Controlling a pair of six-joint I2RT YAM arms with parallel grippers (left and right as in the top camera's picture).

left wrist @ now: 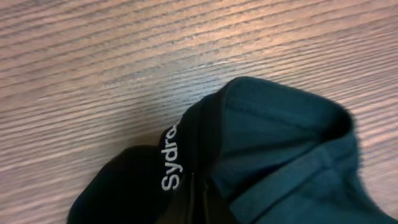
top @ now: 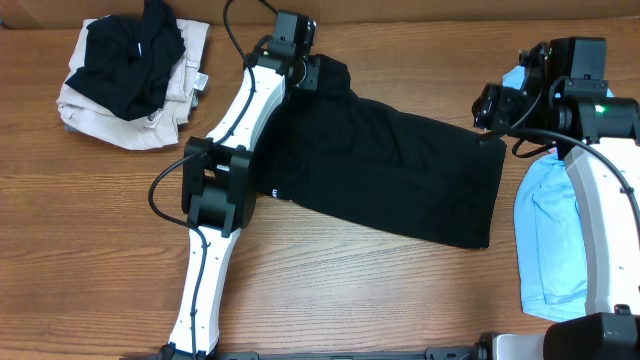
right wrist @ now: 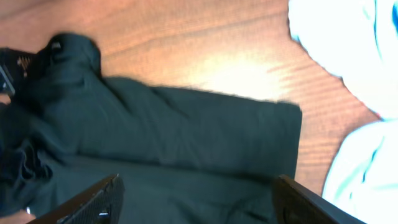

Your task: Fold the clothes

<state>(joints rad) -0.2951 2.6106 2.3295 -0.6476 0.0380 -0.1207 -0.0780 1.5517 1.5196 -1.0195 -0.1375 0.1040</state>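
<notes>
Black shirt (top: 390,170) mid-fold: left end effector (top: 308,72) at collar (left wrist: 280,124), grip can't tell; right end effector (right wrist: 198,186) spread, should pinch hem (top: 488,190) nxt.

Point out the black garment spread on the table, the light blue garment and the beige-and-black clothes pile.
Black garment (top: 400,175), overhead view, middle of its body.
Light blue garment (top: 545,230), overhead view, its middle.
Beige-and-black clothes pile (top: 105,112), overhead view, beige bottom layer.

1. Pretty much just the desk (top: 350,290): brown wood-grain top, with the grain running side to side from overhead.
2. The right wrist view catches a bright glare patch on the wood.
3. A paler tan strip (top: 420,8) runs along the far edge, can't tell what it is.
</notes>
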